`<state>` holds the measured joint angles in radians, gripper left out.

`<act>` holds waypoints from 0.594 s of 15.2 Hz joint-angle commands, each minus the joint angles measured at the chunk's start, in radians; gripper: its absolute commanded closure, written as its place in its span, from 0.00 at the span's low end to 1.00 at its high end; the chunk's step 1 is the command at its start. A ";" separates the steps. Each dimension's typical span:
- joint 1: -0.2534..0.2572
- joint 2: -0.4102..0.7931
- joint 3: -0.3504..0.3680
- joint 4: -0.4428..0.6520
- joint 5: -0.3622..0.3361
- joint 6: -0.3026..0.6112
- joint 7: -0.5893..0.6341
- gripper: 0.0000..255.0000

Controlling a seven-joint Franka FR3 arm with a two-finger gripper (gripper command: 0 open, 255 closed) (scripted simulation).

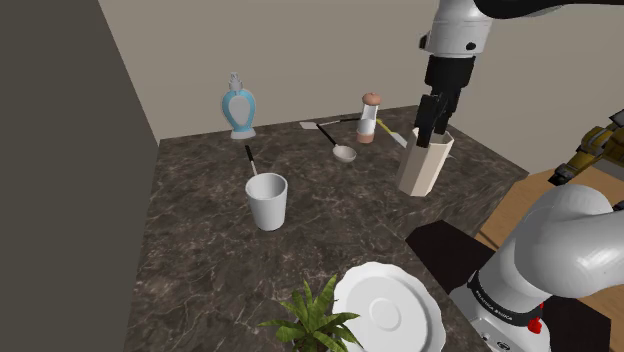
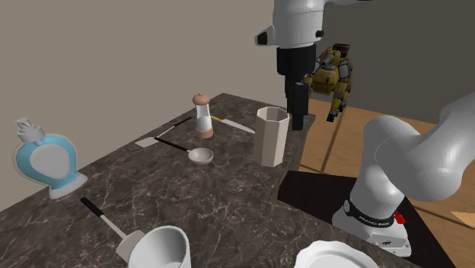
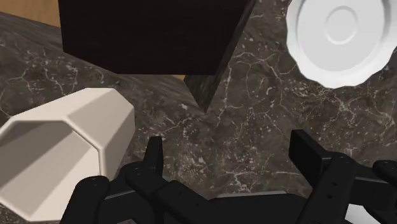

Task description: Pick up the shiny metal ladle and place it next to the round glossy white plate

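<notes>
The ladle (image 1: 336, 144) is lying on the dark marble counter (image 1: 200, 250) beside the grinder (image 1: 369, 118), well apart from the plate (image 1: 388, 310), while the gripper (image 1: 432, 138) is hovering spread and empty by the faceted cup (image 1: 425, 165), so I judge that the reach is beginning, calling for a move across and down to the ladle's handle.

Dark marbled surface (image 1: 200, 260) bears a faceted beige cup (image 1: 425, 165); ladle (image 1: 343, 152), pepper mill (image 1: 368, 118) and white plate (image 1: 388, 310) sit apart from it.
</notes>
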<state>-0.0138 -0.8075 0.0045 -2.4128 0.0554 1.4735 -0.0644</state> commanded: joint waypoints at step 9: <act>-0.038 0.221 0.002 -0.007 0.008 0.296 0.059 0.00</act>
<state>-0.0486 -0.6230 0.0041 -2.4294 0.0605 1.7308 -0.0161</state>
